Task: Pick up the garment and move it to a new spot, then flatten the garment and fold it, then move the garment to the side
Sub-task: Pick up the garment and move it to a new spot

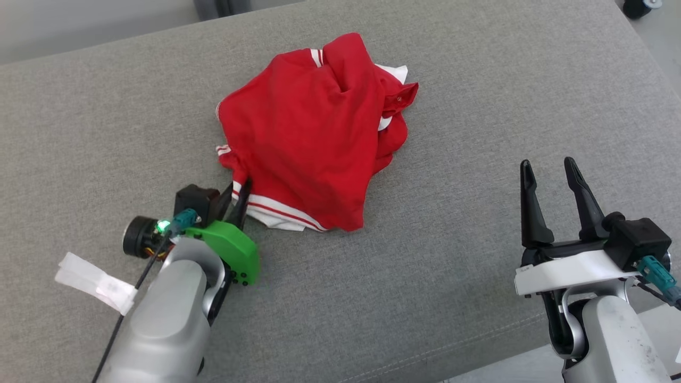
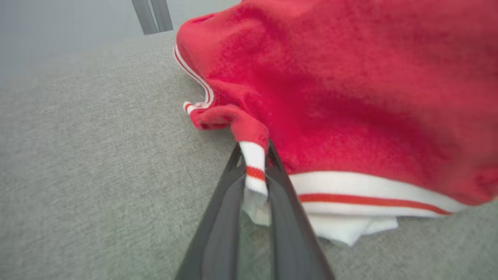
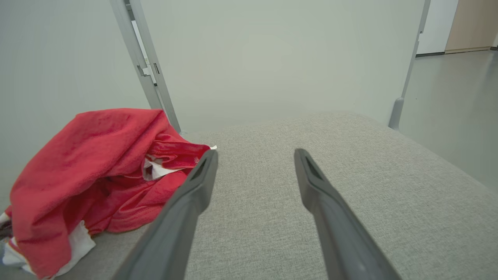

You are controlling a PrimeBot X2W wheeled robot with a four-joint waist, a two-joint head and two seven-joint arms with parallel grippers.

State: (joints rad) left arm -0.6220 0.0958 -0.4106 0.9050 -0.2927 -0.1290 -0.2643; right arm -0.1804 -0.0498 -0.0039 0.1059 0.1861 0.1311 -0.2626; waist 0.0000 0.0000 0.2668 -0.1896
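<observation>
A crumpled red garment (image 1: 314, 133) with white-and-red striped trim lies in a heap on the grey upholstered surface (image 1: 452, 106). My left gripper (image 1: 238, 194) is at the heap's near left corner, shut on a striped cuff. The left wrist view has that cuff (image 2: 255, 165) pinched between the two dark fingers, the garment (image 2: 350, 89) bulging beyond. My right gripper (image 1: 550, 170) stands open well to the right of the heap, nothing between its fingers. In the right wrist view the garment (image 3: 89, 167) sits at the left, beside the open right gripper (image 3: 255, 155).
A white tag (image 1: 96, 282) hangs off my left arm's cable. The surface's front edge (image 1: 425, 361) runs by my right arm. Metal frame posts (image 3: 144, 66) stand behind the surface, and a dark caster wheel (image 1: 641, 6) sits on the floor at the far right.
</observation>
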